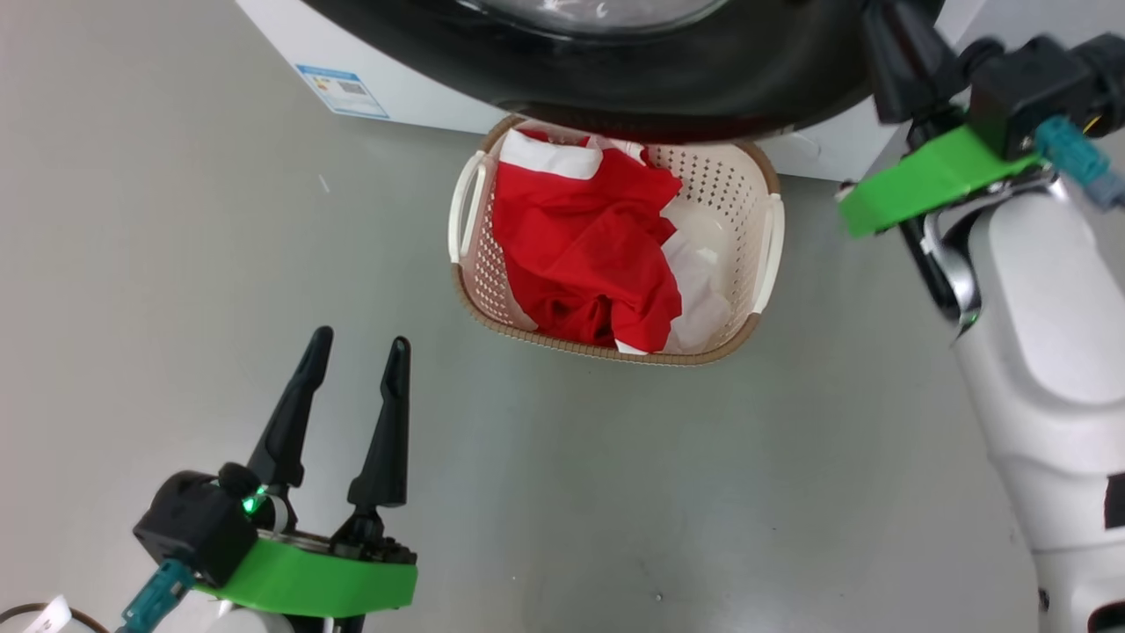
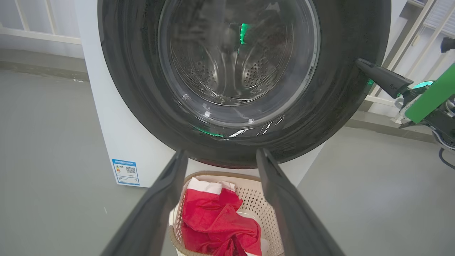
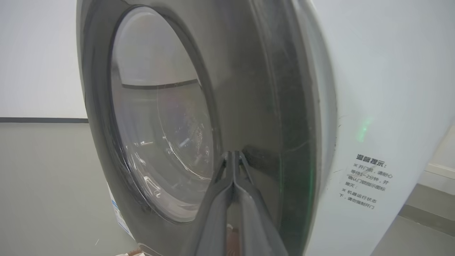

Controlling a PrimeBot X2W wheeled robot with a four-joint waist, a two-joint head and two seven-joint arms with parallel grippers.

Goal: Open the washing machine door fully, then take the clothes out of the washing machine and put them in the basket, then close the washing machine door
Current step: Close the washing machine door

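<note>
In the head view the large round washing machine door (image 1: pixel 615 79), with its wide glossy black rim and clear bulging glass, is cut off by the top edge at 12 o'clock and overhangs the far end of the small cream-white perforated plastic basket (image 1: pixel 606 352). The bright red clothes with white parts (image 1: pixel 589 237) lie heaped inside the basket, hiding most of its bottom. Through the glass, in the left wrist view, the perforated steel drum (image 2: pixel 227 71) looks bare, though reflections blur it. The door is at the front of the big white washing machine (image 3: pixel 373 89); whether it is latched cannot be told.

The floor (image 1: pixel 176 264) is smooth, dull grey. White railings (image 2: pixel 39 32) stand at 10 o'clock in the left wrist view, and a small blue label (image 1: pixel 343 90) sits low on the machine (its print is too small to read).

The left gripper (image 1: pixel 362 338) hovers at 7 o'clock in the head view, well apart from the basket, its two long dark fingers spread wide and holding nothing, pointing towards 12. The right gripper (image 3: pixel 233 153) reaches in from 3 o'clock of the door, fingers pressed together with nothing between them, tips at the black rim.
</note>
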